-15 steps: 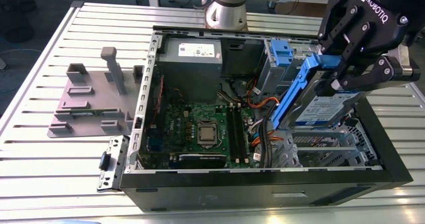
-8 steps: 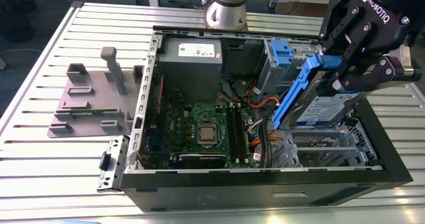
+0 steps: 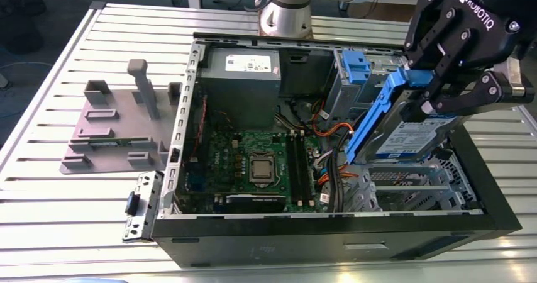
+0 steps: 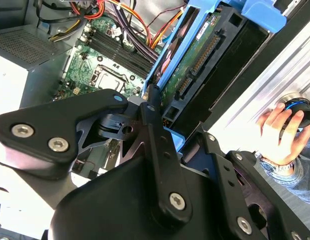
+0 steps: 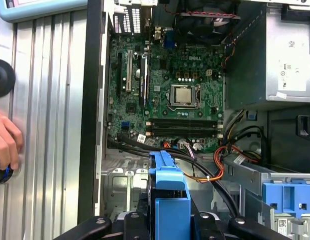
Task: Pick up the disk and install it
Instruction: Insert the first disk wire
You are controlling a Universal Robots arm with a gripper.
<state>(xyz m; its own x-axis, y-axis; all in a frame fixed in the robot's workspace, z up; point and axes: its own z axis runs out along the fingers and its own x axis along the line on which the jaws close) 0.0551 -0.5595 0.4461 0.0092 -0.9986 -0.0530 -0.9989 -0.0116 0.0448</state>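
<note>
The disk hangs tilted over the open computer case, above the metal drive cage at the corner toward the exterior view's right. Its long axis slopes steeply, the upper end up by the pincer and the lower end pointing down into the case toward the green circuit board. The pincer pinches the disk near its upper end, its black fingers pressed against the blue bracket.

The disk is a flat silver-grey slab with a white and blue label on the face seen in the exterior view, edged by a blue plastic frame. In the second wrist view its underside shows a green board and a black connector.

A person's hand rests on the slatted table beside the case, on a round black knob.
</note>
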